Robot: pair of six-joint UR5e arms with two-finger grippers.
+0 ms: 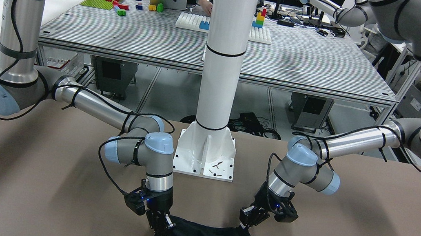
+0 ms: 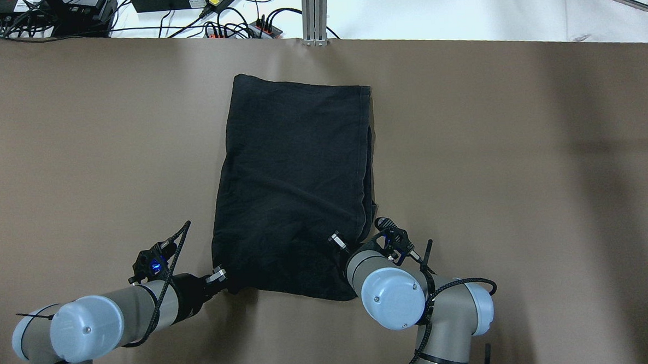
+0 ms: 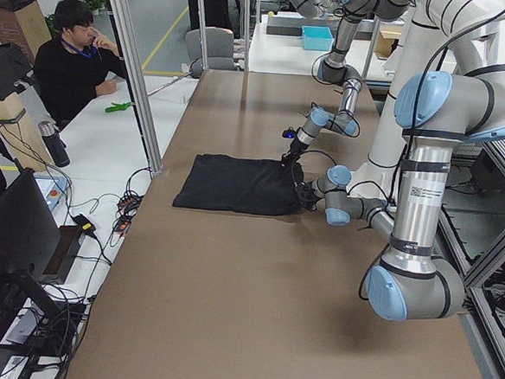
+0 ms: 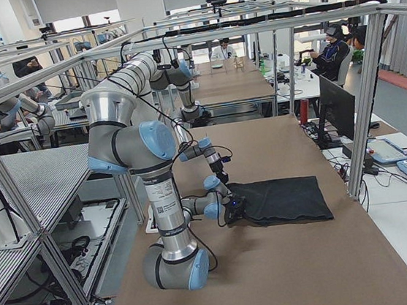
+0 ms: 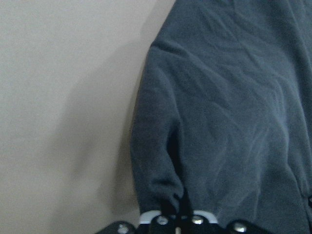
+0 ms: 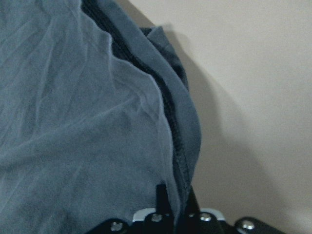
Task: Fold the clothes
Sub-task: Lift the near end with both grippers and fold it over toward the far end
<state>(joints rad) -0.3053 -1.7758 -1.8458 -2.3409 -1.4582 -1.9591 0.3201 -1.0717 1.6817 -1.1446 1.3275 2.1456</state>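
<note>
Black garment (image 2: 296,177) flat on table (image 2: 520,168), near corners tight in closed left claw (image 2: 221,278), right claw (image 2: 342,246).

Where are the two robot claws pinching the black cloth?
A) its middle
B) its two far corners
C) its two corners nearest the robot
C: the left gripper and right gripper each pinch a corner of the black garment on its robot-side edge.
</note>
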